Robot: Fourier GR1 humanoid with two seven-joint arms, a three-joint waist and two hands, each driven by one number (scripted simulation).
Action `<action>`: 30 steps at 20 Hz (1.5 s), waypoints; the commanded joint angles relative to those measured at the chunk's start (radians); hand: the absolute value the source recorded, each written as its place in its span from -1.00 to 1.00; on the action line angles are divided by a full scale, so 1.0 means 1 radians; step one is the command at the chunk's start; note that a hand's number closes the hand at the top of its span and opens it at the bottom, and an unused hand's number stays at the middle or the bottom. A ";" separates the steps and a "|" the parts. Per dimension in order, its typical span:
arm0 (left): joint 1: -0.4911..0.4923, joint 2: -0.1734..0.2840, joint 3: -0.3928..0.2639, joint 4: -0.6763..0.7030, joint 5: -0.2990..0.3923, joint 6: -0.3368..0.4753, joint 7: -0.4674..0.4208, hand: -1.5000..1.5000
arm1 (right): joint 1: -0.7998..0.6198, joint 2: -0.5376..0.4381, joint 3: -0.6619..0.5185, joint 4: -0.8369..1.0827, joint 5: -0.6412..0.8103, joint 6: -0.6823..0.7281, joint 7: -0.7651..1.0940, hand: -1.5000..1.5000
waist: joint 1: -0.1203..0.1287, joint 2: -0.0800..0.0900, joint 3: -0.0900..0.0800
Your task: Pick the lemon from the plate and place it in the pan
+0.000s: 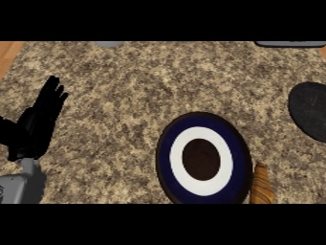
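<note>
Only the left hand (38,119) shows, resting left of the plate (167,158) with fingers straight and spread, pointing up, holding nothing. Well right of the hand, the plate sits on the counter (158,81), ringed dark blue and white. Right of the plate lies the dark pan (319,115). No lemon shows anywhere.

I am seeing a counter (158,81) whose top is showing a speckled, granite-like stone finish, flanked by smooth wood-grain strips along its left and right edges. The plate (167,158) is looking smoothly glazed, with dark blue, white and brown rings. The pan (319,115) at the right edge is appearing matt black. The left hand (39,119) is appearing matt black, its forearm plain grey.
</note>
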 commanded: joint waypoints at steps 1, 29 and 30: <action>-0.021 0.013 0.031 0.052 0.031 -0.034 -0.032 0.00 | -0.039 -0.022 -0.035 0.256 -0.027 -0.110 -0.216 1.00 | 0.000 0.002 0.000; -0.023 0.004 0.013 0.014 0.003 -0.020 0.006 0.00 | -0.282 -0.146 -0.269 1.110 -0.184 -0.078 -0.637 -1.00 | 0.015 0.010 0.005; -0.072 -0.029 -0.011 0.045 -0.037 0.032 0.016 0.00 | -0.331 -0.170 -0.285 1.118 -0.201 -0.030 -0.596 -1.00 | 0.013 0.014 0.005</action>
